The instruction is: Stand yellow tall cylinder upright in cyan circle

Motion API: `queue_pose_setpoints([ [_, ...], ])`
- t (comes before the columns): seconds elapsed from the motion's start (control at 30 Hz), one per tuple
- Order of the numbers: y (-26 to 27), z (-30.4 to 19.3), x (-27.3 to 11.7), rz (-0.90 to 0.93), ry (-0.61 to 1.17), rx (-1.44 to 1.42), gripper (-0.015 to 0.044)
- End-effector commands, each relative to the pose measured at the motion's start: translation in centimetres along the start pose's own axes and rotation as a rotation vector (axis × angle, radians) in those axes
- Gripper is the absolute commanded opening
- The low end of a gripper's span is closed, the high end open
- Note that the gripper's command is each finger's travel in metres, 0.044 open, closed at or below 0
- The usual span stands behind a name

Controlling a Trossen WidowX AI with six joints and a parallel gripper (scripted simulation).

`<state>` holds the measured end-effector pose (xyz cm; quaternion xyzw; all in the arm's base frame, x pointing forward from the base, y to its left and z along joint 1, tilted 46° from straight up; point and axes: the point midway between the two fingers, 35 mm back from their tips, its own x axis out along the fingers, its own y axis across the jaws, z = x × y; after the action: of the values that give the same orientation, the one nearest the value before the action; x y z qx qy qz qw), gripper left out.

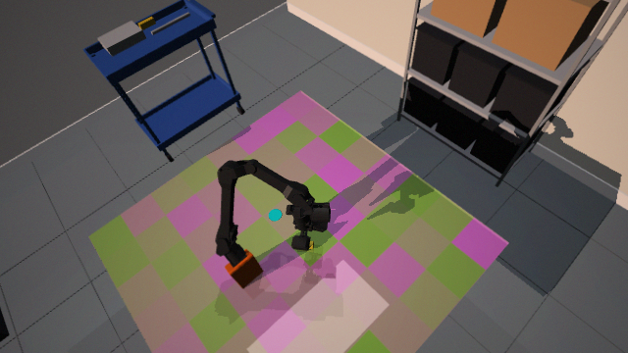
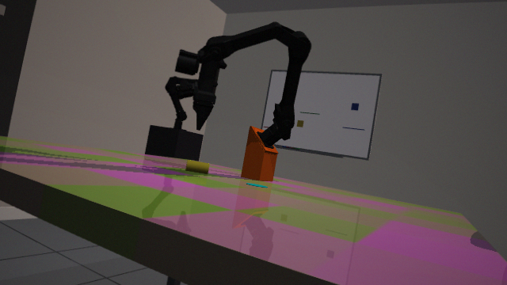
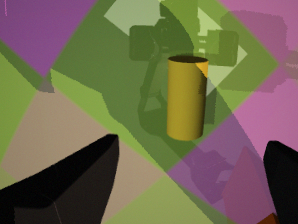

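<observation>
The yellow tall cylinder (image 2: 197,166) (image 3: 186,100) lies on its side on the chequered table; in the top view only a sliver of it (image 1: 311,245) shows beside the arm. My gripper (image 2: 199,126) (image 3: 195,148) is open and empty, pointing down well above the cylinder. In the wrist view the cylinder lies beyond the line between the fingertips, its length running up the picture. The flat cyan circle (image 1: 275,215) (image 2: 257,185) has nothing on it. It is out of the wrist view.
The arm's orange base (image 1: 243,269) (image 2: 259,162) stands on the table, near the circle in the exterior view. A dark box (image 2: 174,142) with another dark arm is in the background. A blue cart (image 1: 186,105) and a shelf rack (image 1: 483,69) stand off the table.
</observation>
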<state>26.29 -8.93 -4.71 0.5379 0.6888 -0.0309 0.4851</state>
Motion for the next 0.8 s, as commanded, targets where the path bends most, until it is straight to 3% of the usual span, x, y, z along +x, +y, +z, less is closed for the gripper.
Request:
queue_pose_setpoints([
  [0.0,0.0,0.3,0.4,-0.029,0.015,-0.021,0.0309],
  [0.1,0.0,0.5,1.7,-0.029,0.013,-0.021,0.0309],
  [0.3,-0.2,0.1,11.2,-0.024,0.019,-0.022,0.0309],
  [0.47,-0.3,0.0,11.5,-0.024,0.019,-0.022,0.0309],
  [0.7,-0.3,0.0,11.5,-0.024,0.019,-0.022,0.0126],
  [0.77,-0.3,0.0,11.5,-0.024,0.019,-0.022,0.0105],
])
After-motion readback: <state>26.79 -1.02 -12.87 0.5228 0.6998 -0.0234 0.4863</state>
